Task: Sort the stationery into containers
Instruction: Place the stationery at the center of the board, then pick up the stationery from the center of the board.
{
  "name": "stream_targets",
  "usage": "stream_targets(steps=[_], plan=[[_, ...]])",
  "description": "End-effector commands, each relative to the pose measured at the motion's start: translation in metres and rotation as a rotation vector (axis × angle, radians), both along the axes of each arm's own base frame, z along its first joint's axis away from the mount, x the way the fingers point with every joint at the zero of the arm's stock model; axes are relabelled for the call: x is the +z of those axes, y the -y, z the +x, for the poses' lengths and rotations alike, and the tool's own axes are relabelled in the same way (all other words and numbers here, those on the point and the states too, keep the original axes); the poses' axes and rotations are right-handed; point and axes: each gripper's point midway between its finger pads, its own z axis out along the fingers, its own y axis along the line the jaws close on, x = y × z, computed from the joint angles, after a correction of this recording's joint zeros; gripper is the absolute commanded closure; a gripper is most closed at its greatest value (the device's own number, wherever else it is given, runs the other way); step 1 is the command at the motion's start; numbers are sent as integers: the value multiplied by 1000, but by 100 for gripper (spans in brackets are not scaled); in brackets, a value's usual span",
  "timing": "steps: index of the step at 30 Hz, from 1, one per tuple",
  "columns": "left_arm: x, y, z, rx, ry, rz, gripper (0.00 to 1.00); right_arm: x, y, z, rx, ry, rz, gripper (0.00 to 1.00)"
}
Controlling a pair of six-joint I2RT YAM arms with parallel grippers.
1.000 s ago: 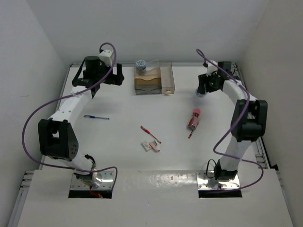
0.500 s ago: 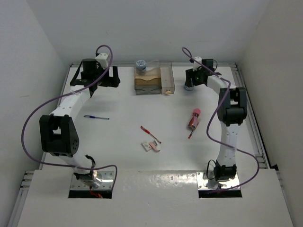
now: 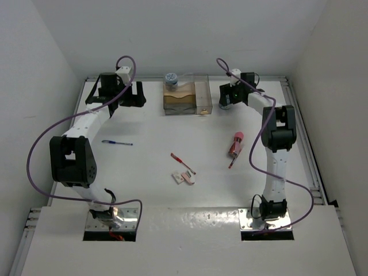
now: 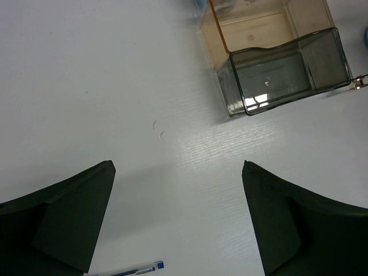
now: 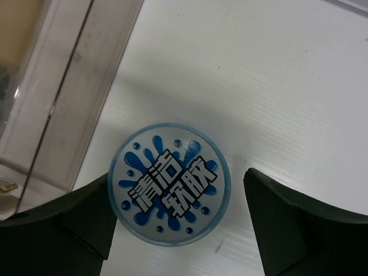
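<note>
Right claw (image 5: 178, 192) stands spread above the table (image 3: 144, 167), just right of the clear organiser (image 3: 202, 99), straddling a blue-splashed tub (image 5: 170, 185) that lies flat there. Left claw (image 4: 177, 168) gapes empty, left of the organiser, with the blue pen (image 3: 117, 142) lying nearer.

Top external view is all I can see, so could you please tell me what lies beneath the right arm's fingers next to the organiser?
Observer: A round tub with a blue splash pattern and white characters lies flat between the right gripper's open fingers.
Operator: Thank you. Is it in a compartment yet?
Observer: No, it rests on the table, just outside the organiser's clear wall.
Operator: And does the other arm hold anything?
Observer: No, the left gripper has its fingers spread wide with only bare table between them.
</note>
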Motion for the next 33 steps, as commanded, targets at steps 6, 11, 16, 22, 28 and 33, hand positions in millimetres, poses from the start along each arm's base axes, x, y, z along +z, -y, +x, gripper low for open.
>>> stream_targets(steps=[6,11,16,22,28,33], plan=[[18,0,6,2,51,-34,1,41,8,5,-42,186,146,14],[11,0,4,7,31,-38,1,61,7,5,-18,348,175,14],[7,-1,3,14,20,-40,1,76,3,4,-15,394,206,13],[8,1,5,11,21,-47,1,81,-2,11,0,392,223,12],[9,1,8,9,23,-48,1,74,-3,11,2,375,212,12],[7,3,7,3,15,-57,1,68,-4,9,9,363,211,12]])
